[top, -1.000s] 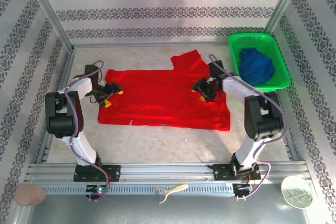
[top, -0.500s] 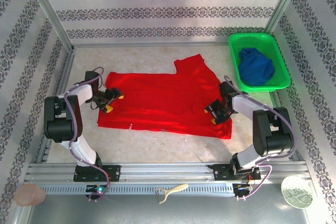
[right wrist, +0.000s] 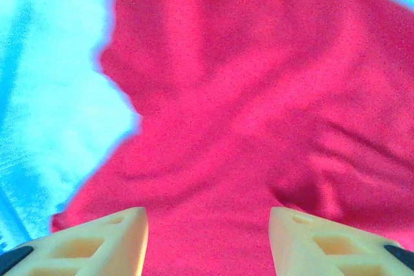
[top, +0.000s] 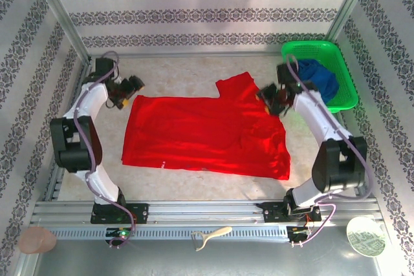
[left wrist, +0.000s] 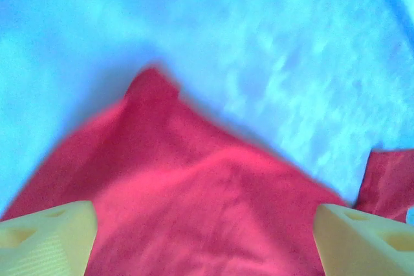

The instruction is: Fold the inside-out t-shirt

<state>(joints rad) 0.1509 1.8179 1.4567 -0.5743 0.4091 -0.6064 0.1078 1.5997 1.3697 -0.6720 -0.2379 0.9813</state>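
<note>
Shows the t-shirt [top: 207, 134] spread flat on the counter [top: 181, 72], plain red up, one sleeve jutting toward the back. Puts the left tool [top: 131, 93] wide and empty just off the shirt's far left corner, with that corner lying ahead between its fingers [left wrist: 45, 240] in the wrist view. Puts the right tool [top: 272, 100] over the shirt's far right edge, beside the green basket [top: 349, 98] with the blue cloth [top: 320, 79], parted partway with nothing gripped.
</note>
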